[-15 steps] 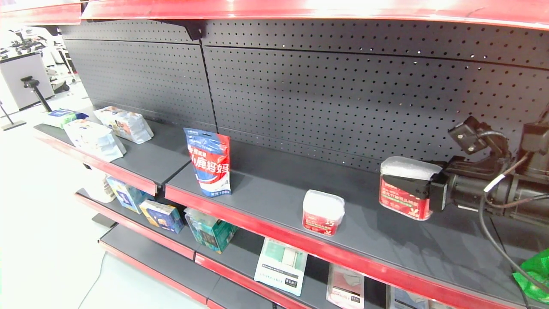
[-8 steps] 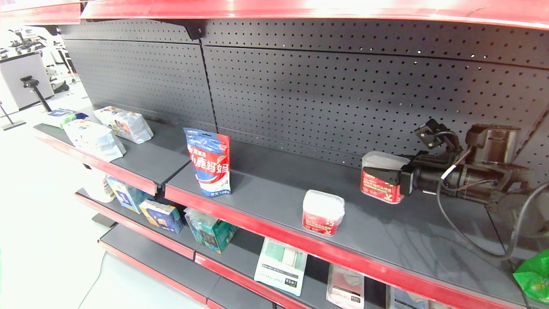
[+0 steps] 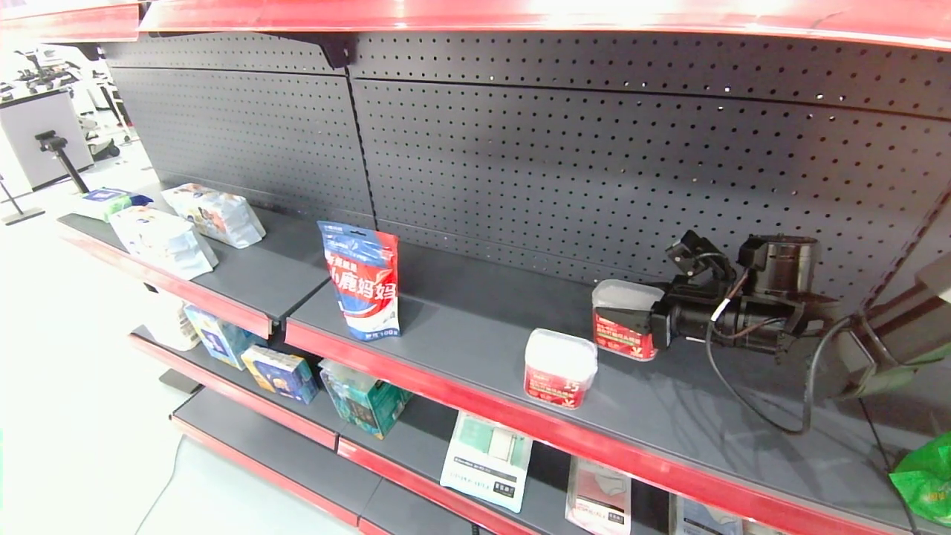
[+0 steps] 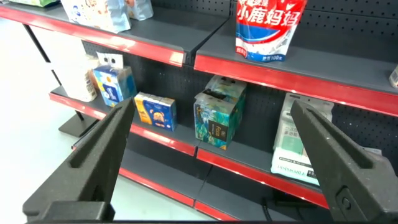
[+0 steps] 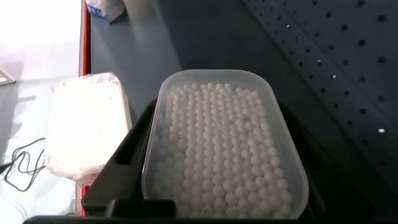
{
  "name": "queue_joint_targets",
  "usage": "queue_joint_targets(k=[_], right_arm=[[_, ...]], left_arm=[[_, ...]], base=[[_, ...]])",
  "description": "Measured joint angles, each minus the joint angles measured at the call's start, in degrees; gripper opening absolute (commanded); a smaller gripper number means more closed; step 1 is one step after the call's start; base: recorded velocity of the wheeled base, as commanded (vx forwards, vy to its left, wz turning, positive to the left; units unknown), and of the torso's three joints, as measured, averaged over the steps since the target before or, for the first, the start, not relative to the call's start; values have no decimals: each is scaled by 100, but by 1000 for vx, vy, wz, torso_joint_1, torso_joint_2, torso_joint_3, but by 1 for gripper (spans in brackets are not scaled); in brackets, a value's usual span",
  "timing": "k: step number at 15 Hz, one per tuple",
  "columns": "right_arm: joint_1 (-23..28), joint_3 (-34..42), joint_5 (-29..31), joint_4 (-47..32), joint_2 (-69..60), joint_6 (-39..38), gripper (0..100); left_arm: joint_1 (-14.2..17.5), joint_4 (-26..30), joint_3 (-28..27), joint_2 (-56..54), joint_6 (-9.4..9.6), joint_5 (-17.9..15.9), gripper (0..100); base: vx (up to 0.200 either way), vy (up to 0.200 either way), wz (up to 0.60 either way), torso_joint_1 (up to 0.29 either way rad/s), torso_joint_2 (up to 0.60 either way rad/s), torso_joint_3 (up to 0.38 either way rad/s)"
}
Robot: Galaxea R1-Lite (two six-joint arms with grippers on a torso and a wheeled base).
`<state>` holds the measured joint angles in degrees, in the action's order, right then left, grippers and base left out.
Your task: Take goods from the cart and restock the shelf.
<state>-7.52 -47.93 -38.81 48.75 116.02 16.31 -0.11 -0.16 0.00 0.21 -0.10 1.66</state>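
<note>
My right gripper [image 3: 633,321] is shut on a clear tub [image 3: 622,316] with a red label and a white top, holding it low over the grey shelf board [image 3: 475,327]. From the right wrist view the tub [image 5: 224,143] is full of small white beads, with a black finger on either side. A matching tub [image 3: 559,368] stands near the shelf's red front edge, just left of and in front of the held one; it also appears as the white-topped tub [image 5: 87,134]. My left gripper [image 4: 211,162] is open, facing the lower shelves.
A red and blue pouch [image 3: 362,279] stands upright further left. White packs [image 3: 165,239] lie at the far left. The pegboard back wall [image 3: 594,163] is close behind the held tub. Boxes [image 4: 217,115] stand on the lower shelf. A green bag [image 3: 925,475] sits at lower right.
My right arm has carried the tub to the left and deeper over the shelf, ending close to the matching tub. Nothing else on the shelf has moved.
</note>
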Motion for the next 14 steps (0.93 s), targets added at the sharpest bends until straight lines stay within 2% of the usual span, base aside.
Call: queue_joint_targets(k=[14], right_arm=[[-247, 212, 9, 54, 193, 11, 0]], left_arm=[[-5, 0, 0, 0, -1, -2, 100]], base=[[0, 0, 0, 0, 0, 0]])
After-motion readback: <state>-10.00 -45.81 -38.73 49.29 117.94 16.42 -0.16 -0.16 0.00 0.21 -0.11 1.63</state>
